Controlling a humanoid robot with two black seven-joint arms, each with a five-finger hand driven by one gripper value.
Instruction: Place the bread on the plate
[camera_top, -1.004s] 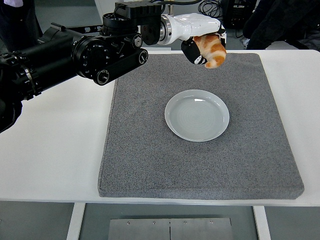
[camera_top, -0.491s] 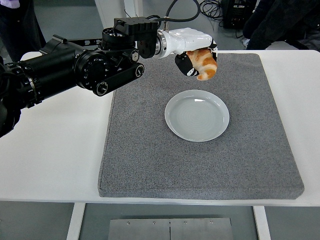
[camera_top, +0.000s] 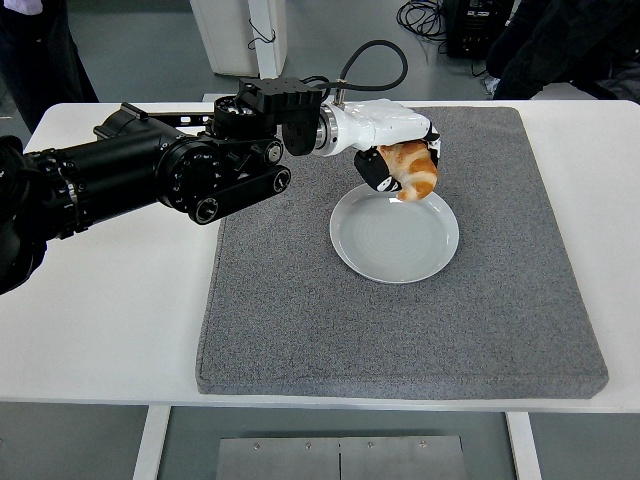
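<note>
My left hand (camera_top: 405, 160), white with black fingers, is shut on the bread (camera_top: 413, 169), a golden-brown croissant-shaped piece. It holds the bread just above the far rim of the pale round plate (camera_top: 394, 243), which lies on the grey mat (camera_top: 300, 300). The bread hangs over the plate's far edge and looks apart from it. The left arm (camera_top: 150, 175) reaches in from the left edge. The right arm is out of view.
The grey mat covers the middle and right of the white table (camera_top: 100, 300). Cables and dark equipment (camera_top: 440, 20) lie on the floor beyond the table's far edge. A person's dark clothing (camera_top: 30, 50) shows at the top left.
My left hand has carried the bread down and toward me, from above the mat's far edge to just over the plate's far rim. The arm has lowered with it.
</note>
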